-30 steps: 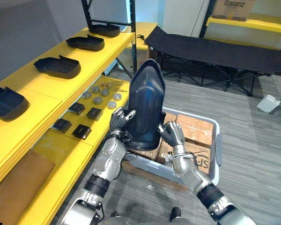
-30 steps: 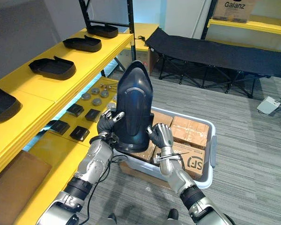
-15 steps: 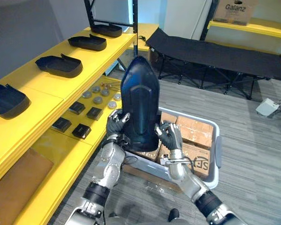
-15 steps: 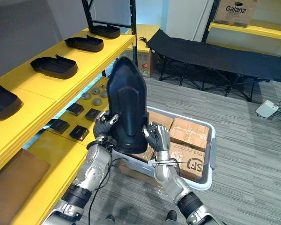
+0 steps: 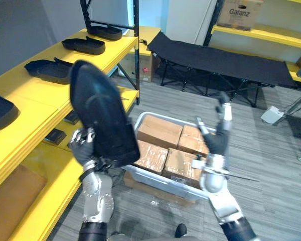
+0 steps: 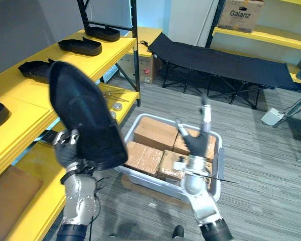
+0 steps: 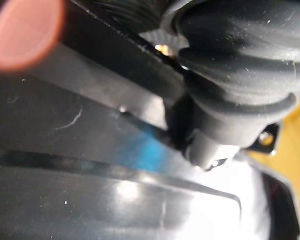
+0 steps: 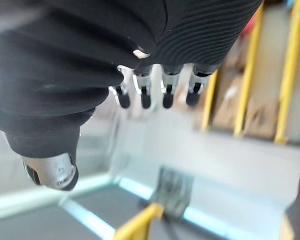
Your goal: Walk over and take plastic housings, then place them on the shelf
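Note:
A large black plastic housing (image 5: pixel 103 120) is held tilted in the air, its pointed end up, in front of the yellow shelf (image 5: pixel 45 95). My left hand (image 5: pixel 83 149) is shut on its lower edge; the left wrist view has its dark glossy surface (image 7: pixel 90 200) right against the hand. My right hand (image 5: pixel 218 140) stands apart to the right, above the white bin (image 5: pixel 160 182), open with straight fingers (image 8: pixel 167 92) pointing up and nothing in it. Several more black housings (image 5: pixel 45 69) lie in a row on the shelf's top level.
The white bin holds several cardboard boxes (image 5: pixel 158 131) and stands on the grey floor just before me. Small black parts (image 5: pixel 55 135) lie on the lower shelf level. A black folding cot (image 5: pixel 226 63) stands behind the bin, and another yellow shelf (image 5: pixel 261 32) is at the far right.
My right hand has let go of the housing, moved off to the right and straightened its fingers. My left hand alone has swung the housing left toward the shelf. The camera has shifted.

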Tool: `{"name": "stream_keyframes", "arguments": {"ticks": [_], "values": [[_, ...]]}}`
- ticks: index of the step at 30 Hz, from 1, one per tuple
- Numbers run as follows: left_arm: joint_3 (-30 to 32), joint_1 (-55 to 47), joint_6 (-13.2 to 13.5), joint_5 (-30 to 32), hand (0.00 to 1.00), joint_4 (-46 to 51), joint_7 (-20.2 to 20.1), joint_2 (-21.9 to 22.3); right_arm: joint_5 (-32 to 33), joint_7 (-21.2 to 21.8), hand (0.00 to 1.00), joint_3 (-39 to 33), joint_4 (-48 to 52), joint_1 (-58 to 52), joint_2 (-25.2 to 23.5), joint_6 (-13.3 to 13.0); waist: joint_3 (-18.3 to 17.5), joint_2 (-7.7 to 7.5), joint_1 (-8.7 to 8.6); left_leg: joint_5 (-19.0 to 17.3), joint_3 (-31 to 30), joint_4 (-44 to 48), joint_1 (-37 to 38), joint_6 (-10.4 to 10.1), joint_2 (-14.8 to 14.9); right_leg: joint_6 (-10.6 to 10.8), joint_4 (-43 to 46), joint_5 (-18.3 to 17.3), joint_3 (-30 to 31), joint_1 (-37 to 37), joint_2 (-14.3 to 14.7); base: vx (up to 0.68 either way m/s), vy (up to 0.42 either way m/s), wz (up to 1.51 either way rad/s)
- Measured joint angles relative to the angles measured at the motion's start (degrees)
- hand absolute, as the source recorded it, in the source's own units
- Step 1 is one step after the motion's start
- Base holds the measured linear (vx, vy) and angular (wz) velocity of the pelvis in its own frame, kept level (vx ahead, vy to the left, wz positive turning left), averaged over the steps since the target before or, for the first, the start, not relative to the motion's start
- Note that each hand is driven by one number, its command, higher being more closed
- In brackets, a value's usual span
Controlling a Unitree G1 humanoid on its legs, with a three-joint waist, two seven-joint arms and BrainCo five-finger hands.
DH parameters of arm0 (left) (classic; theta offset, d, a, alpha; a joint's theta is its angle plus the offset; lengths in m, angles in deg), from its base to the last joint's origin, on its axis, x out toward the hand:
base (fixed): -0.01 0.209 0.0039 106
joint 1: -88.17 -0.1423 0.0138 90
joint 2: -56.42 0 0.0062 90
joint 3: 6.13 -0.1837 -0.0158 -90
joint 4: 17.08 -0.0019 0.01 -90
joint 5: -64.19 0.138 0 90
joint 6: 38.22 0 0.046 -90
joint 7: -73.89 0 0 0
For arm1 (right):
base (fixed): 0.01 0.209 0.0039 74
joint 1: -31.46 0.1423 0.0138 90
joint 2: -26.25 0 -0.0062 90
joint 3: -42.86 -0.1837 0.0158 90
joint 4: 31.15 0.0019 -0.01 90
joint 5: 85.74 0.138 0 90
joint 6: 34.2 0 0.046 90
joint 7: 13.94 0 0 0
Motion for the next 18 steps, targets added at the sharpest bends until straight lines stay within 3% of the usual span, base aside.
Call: {"name": "stream_keyframes", "arguments": {"ticks": [2,8,14,18], "values": [[3.5,-1.5,1.1,3.4,1.0,0.6,2.1,0.0,4.2,2.7,0.0,-4.2,0.1,-3.5,-0.2,-0.1,0.0,-0.04,-0.63,0.0,0.3,-0.2,0.2,0.0,0.0,0.1,0.0,-0.1,0.1,-0.1,0.0,0.0,0.009,-0.02],[6.2,-8.6,1.9,5.0,1.0,7.9,2.5,3.6,13.4,10.5,0.0,-7.1,-3.4,-11.8,-4.7,0.4,-0.3,0.42,-1.61,0.0,0.8,-1.0,0.7,0.0,-0.2,0.4,0.0,-0.4,0.6,-0.3,0.0,0.0,0.009,-0.04],[2.7,-14.2,1.9,4.9,1.0,13.8,1.7,5.4,19.0,12.5,0.0,-5.9,-10.2,-12.0,-7.6,0.5,-0.8,1.9,-1.22,-1.0,-0.9,0.4,-0.6,0.4,-0.5,0.8,0.0,-1.0,-0.9,0.3,-0.6,0.0,0.016,0.14],[-0.3,-14.3,1.6,4.9,1.0,16.4,0.6,5.4,19.3,13.4,0.0,-3.8,-10.3,-11.3,-7.6,0.5,-0.8,2.67,-1.07,-0.6,-7.9,0.2,-3.8,1.3,-1.6,1.6,2.9,-3.9,-6.3,1.3,-2.1,0.0,0.016,0.92]]}}
